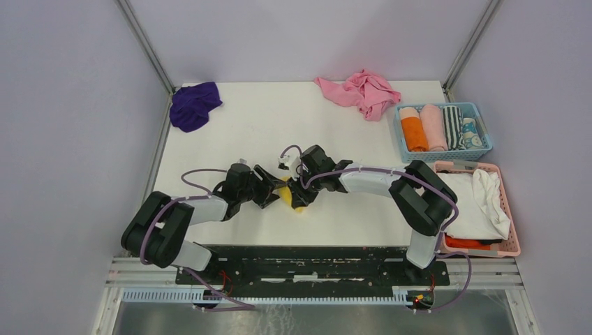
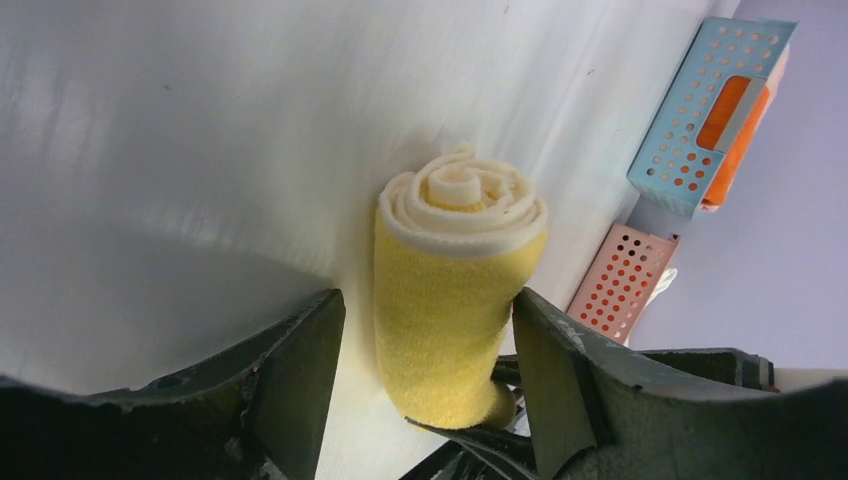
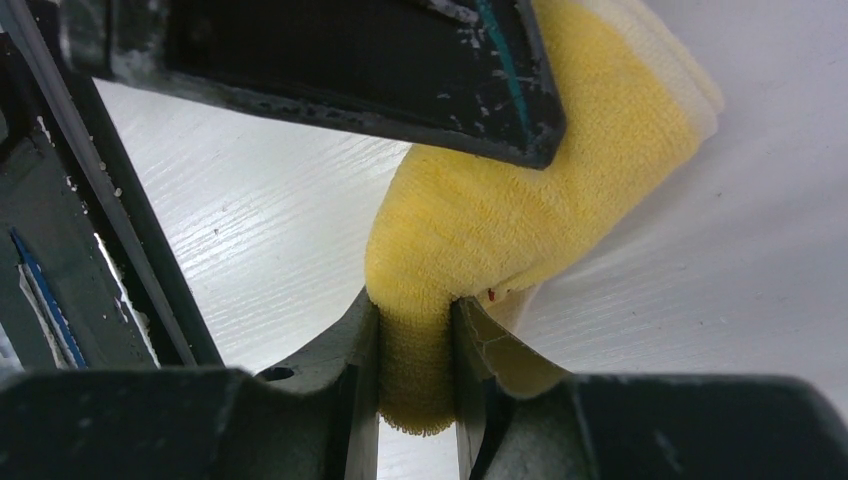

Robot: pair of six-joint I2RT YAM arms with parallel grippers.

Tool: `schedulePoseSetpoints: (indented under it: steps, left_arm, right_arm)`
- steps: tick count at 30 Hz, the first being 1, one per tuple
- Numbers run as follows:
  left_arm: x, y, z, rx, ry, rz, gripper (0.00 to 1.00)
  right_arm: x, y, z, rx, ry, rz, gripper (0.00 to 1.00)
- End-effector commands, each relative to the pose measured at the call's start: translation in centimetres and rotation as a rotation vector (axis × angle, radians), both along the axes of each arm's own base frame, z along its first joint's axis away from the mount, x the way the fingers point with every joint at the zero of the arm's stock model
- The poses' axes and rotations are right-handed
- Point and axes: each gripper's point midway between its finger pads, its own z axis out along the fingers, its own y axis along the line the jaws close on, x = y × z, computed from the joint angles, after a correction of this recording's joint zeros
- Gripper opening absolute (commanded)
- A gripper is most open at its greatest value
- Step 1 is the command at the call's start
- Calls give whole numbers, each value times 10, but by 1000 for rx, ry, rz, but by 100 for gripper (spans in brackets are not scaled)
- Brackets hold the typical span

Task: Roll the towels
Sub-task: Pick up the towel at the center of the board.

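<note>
The rolled yellow towel (image 2: 455, 300) is lying near the middle of the bench (image 1: 244, 125) — the right hand (image 3: 415, 310) is pinching one end, the left hand (image 2: 428, 310) is straddling it, fingers spread, unclenched.

You have bright, even light from overhead in the top view, with only faint shadows on the tabletop (image 1: 279, 118). Your left wrist view washes the tabletop into white glare, and the left end effector (image 2: 428, 300) looks dark and blurred. The right wrist view shows the yellow towel (image 3: 520, 210) sharp.
</note>
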Motion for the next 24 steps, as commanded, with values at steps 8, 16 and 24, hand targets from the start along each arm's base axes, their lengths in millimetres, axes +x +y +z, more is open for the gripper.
schedulePoseSetpoints:
  steps: [8,16,24]
  left_arm:
    - [13,-6,-34,-19,116,52,51]
    - [-12,6,-52,-3,221,165,15]
    - [-16,14,-44,92,253,202,13]
  right_arm:
    - [-30,-34,-37,-258,9,21,33]
    - [0,-37,-12,-425,-149,-224,59]
    - [10,-16,3,-474,-273,-255,65]
